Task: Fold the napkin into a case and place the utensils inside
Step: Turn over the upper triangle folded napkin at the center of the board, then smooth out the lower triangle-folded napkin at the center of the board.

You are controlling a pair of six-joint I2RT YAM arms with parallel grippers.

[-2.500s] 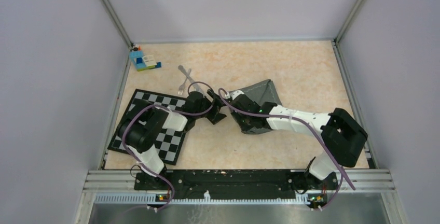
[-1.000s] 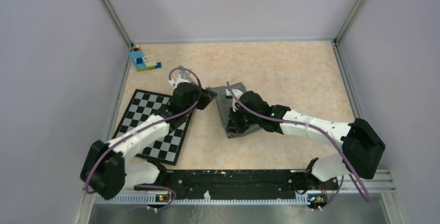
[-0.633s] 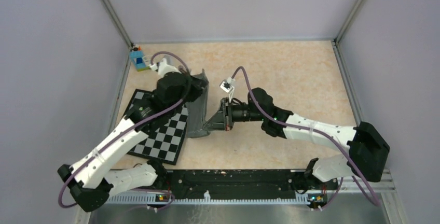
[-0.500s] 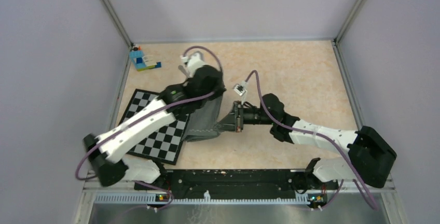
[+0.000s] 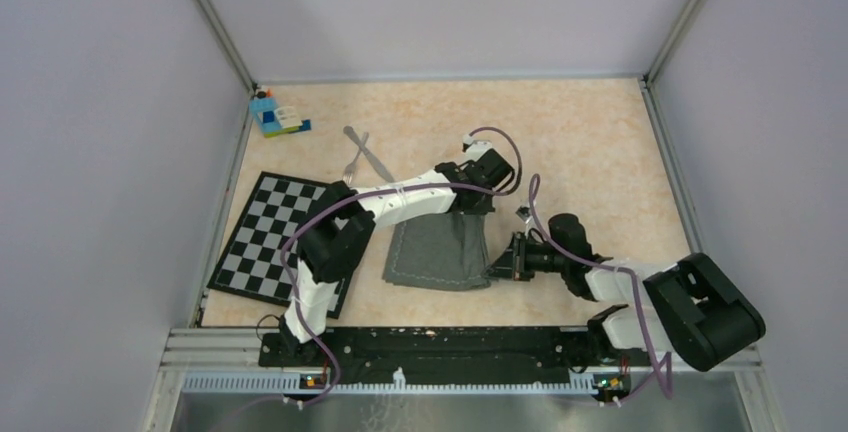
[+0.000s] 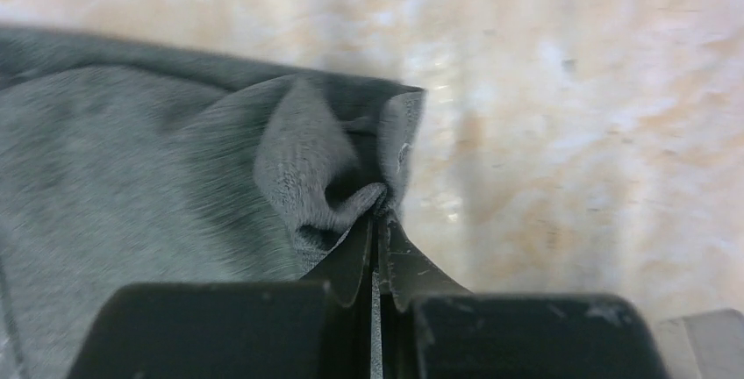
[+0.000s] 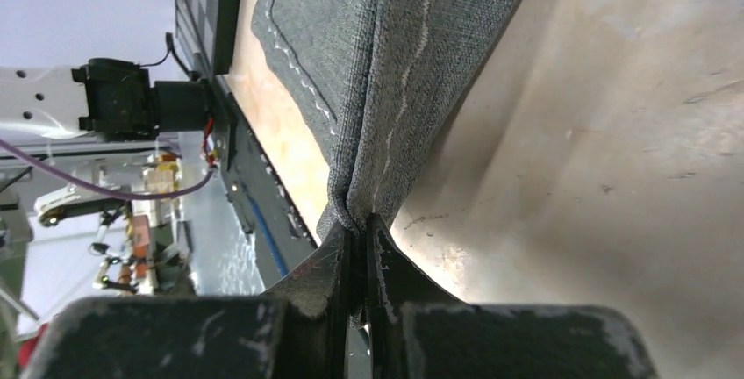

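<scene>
The dark grey napkin (image 5: 435, 252) lies spread on the table, just right of the checkered mat. My left gripper (image 5: 468, 212) reaches across and is shut on the napkin's far right corner; in the left wrist view the napkin (image 6: 175, 160) bunches at my left gripper (image 6: 379, 218). My right gripper (image 5: 496, 270) is shut on the near right corner, and in the right wrist view the doubled napkin (image 7: 395, 46) edge runs into my right gripper (image 7: 358, 221). The fork (image 5: 355, 162) and knife (image 5: 374, 159) lie crossed beyond the napkin, apart from it.
A black-and-white checkered mat (image 5: 262, 242) lies at the left, partly under the left arm. A blue toy-brick block (image 5: 275, 117) sits in the far left corner. Grey walls close in the table on three sides.
Both grippers have carried the napkin from above the mat's edge to the right and lowered it, so it now lies spread. The left arm has stretched far right; the right arm has drawn back.
</scene>
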